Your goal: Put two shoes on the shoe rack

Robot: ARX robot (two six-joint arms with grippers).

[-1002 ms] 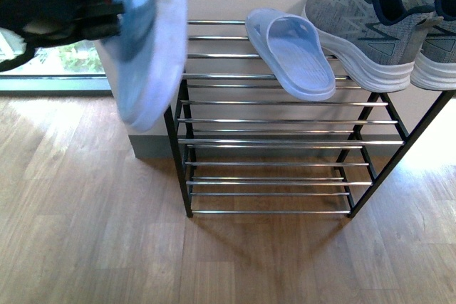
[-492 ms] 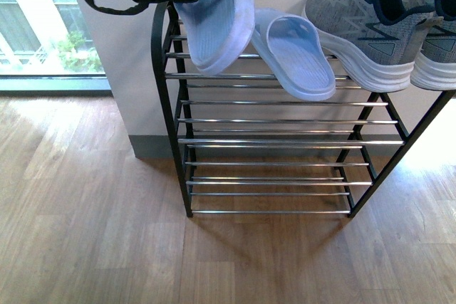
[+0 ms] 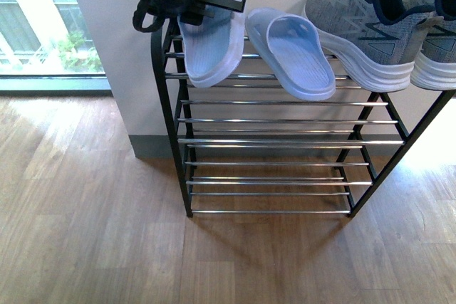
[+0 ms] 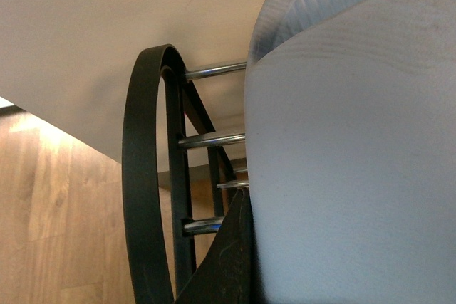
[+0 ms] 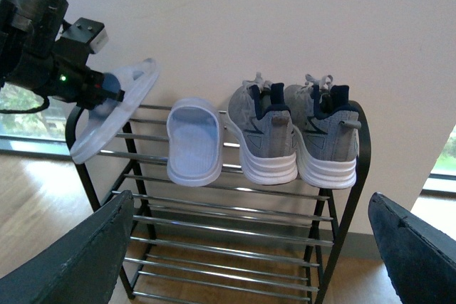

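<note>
1. The shoe rack (image 3: 285, 144) stands on the wooden floor (image 3: 85, 233) against the wall.
2. On its top tier lie one light-blue slide (image 3: 292, 51) and, to the right, two grey sneakers (image 3: 367, 30).
3. Its lower tiers carry nothing.

Front view looks down on shoe rack (image 3: 285, 120); right wrist view faces it from farther back
</note>
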